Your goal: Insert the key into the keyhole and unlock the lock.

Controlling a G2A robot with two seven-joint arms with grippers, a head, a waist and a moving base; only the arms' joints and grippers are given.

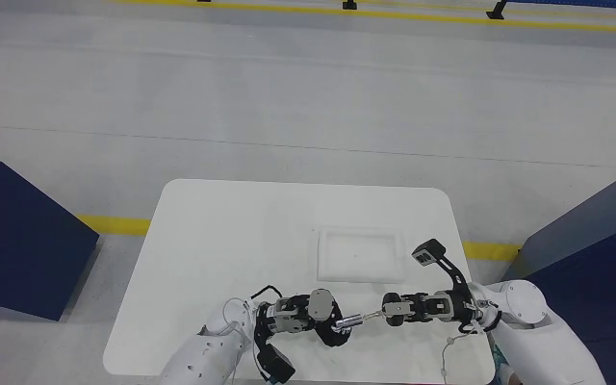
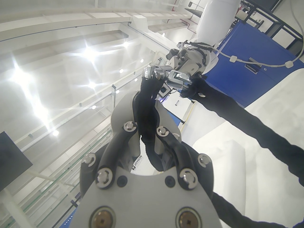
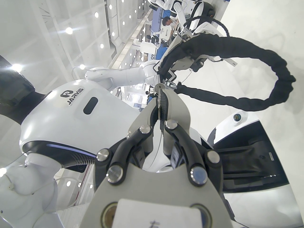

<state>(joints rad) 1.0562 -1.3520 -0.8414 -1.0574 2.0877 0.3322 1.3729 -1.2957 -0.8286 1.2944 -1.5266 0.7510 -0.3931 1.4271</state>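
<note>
A chrome lock (image 2: pixel 153 71) caps a black sleeved cable (image 3: pixel 280 81) that curls into a loop. My left gripper (image 2: pixel 147 100) is shut on the cable just below the lock head, above the table's front edge. From the opposite side, my right gripper (image 3: pixel 161 96) is shut on a thin flat key (image 3: pixel 158 103), whose tip points at the lock. I cannot tell whether the tip sits inside the keyhole. In the top view, the left gripper (image 1: pixel 332 318) and the right gripper (image 1: pixel 383 311) face each other with the lock (image 1: pixel 352 318) between them.
A shallow white tray (image 1: pixel 358 255) lies on the white table (image 1: pixel 241 241) just beyond the grippers. Blue partitions stand off both sides of the table.
</note>
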